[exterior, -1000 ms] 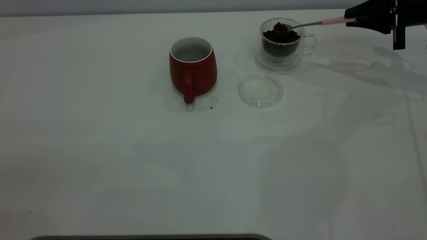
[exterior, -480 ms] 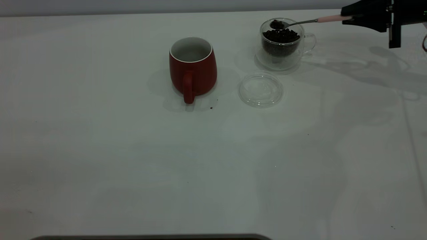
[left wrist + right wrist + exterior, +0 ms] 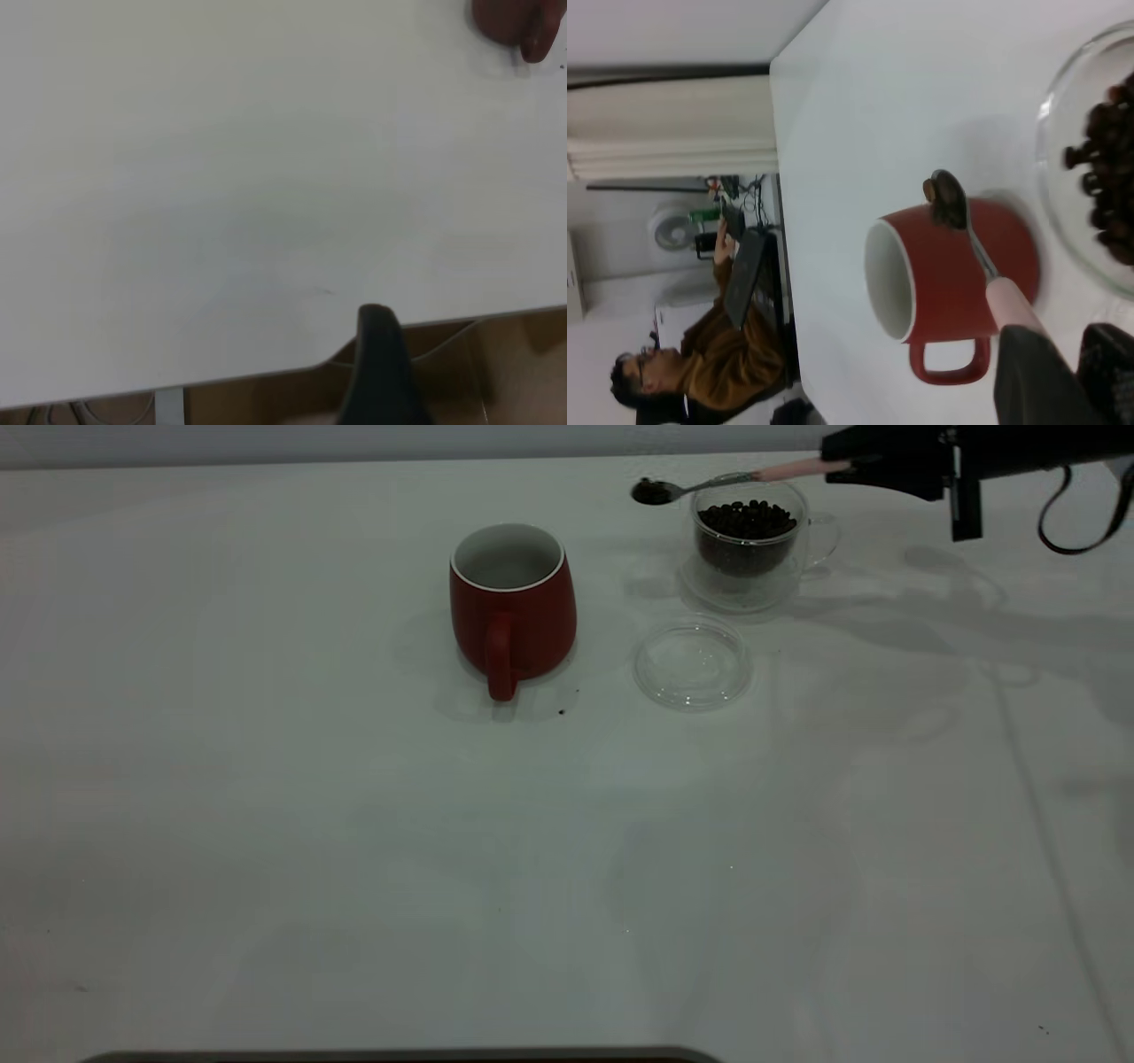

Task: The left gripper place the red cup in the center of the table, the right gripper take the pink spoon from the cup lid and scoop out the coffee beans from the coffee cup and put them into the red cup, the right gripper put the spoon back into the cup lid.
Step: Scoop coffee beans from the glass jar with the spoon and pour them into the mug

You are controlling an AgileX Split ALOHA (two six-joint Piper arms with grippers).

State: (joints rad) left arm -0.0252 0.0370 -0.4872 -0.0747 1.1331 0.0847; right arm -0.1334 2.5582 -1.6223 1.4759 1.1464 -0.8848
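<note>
The red cup [image 3: 512, 607] stands upright near the table's [image 3: 354, 868] middle, handle toward the camera; it also shows in the right wrist view [image 3: 948, 279] and at the edge of the left wrist view [image 3: 518, 27]. My right gripper [image 3: 850, 467] is shut on the pink spoon [image 3: 788, 469] by its handle. The spoon's bowl [image 3: 653, 491] carries coffee beans [image 3: 946, 199] in the air between the coffee cup [image 3: 751, 540] and the red cup. The coffee cup holds a heap of beans [image 3: 746, 518]. The cup lid [image 3: 692, 662] lies empty in front of it. One left finger [image 3: 381, 372] shows off the table's edge.
A few dark specks [image 3: 562, 710] lie by the red cup's base. A person sits at a desk beyond the table's edge in the right wrist view [image 3: 718, 363]. A dark strip [image 3: 399, 1056] runs along the near table edge.
My right gripper has lifted the loaded spoon out of the coffee cup and carried it left, past the cup's rim toward the red cup.
</note>
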